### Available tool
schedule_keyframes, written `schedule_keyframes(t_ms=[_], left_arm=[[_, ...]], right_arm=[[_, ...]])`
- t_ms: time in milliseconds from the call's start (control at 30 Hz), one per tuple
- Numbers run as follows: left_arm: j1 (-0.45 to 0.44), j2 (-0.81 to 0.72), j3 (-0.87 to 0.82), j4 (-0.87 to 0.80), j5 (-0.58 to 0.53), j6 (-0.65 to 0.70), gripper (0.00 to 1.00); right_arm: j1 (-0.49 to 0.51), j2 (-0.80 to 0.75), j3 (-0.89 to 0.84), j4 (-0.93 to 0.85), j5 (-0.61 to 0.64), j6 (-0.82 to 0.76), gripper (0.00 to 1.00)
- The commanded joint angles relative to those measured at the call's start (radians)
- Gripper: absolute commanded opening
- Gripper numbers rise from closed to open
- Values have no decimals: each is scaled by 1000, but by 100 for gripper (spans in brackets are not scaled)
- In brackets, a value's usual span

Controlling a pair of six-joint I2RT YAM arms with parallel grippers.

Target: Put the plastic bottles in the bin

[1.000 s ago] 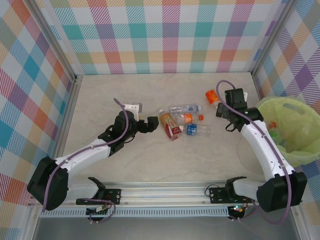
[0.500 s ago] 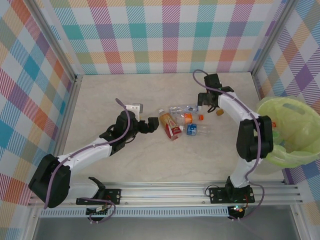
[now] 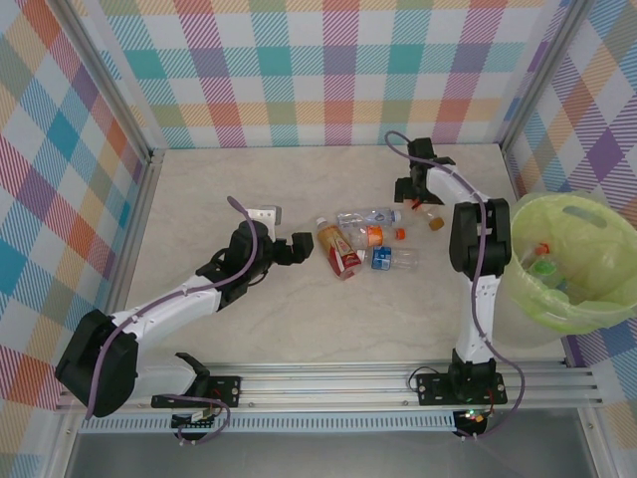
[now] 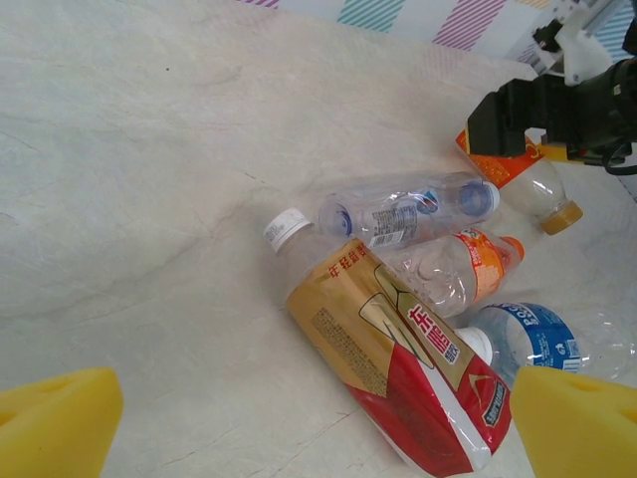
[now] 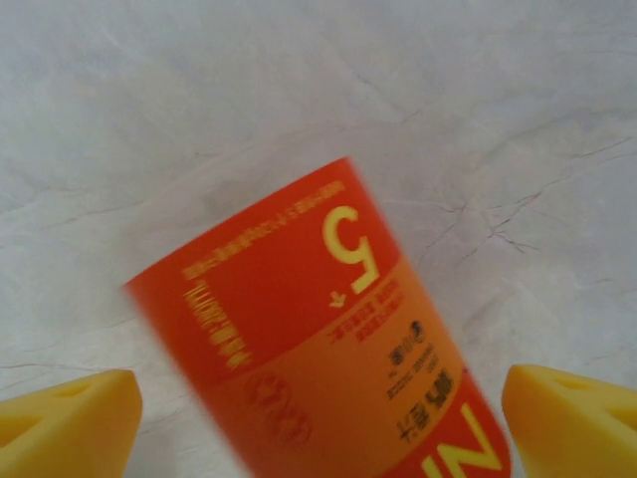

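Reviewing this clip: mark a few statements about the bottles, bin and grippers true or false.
1. The bin already holds some bottles. True.
2. The left gripper is shut on the red-and-gold bottle. False: it is open, short of that bottle.
3. The right gripper is open, with an orange-labelled bottle between its fingertips. True.
4. The clustered bottles on the table stand upright. False: they lie on their sides.

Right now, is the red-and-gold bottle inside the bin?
No, the red-and-gold bottle lies on its side on the table.
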Motion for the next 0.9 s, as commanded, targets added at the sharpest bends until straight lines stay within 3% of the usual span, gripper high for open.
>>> schedule_keyframes(t_ms=[0, 233, 333, 633, 867], left_arm=[[7, -16, 15, 1, -10, 8, 100], [7, 9, 25, 5, 12, -4, 100], [7, 21, 36, 2, 22, -4, 100], [9, 54, 61, 7, 48, -25, 100], [9, 89, 86, -2, 74, -31, 100]], right_arm=[[-11, 31, 46, -58, -65, -24, 87], [-8, -26, -30, -2, -108, -44, 59], [-8, -94, -70, 15, -128, -61, 52], [40, -524, -292, 98, -265, -108, 49], [53, -870, -396, 38, -327, -108, 48]])
